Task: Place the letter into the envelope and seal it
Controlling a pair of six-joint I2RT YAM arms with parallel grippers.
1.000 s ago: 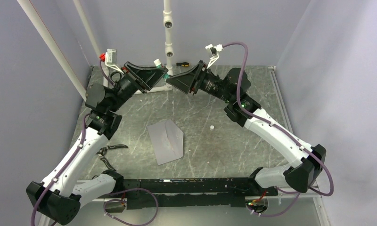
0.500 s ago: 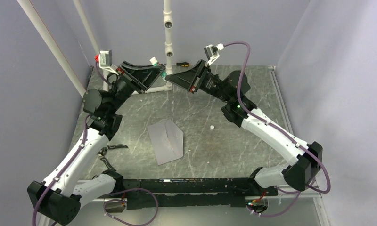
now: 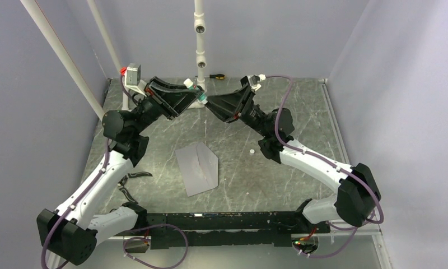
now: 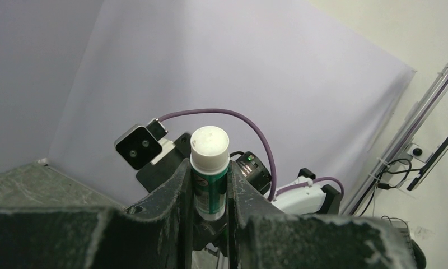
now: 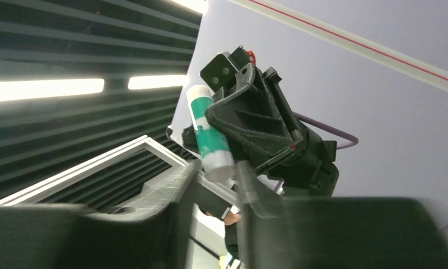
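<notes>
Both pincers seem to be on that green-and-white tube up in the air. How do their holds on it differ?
The left pincer clamps the glue stick around its green middle; the right pincer takes only one end. The left pincer reaches in from the left, the right pincer from the opposite side. Both hang above the table, apart from the envelope lying flat.
</notes>
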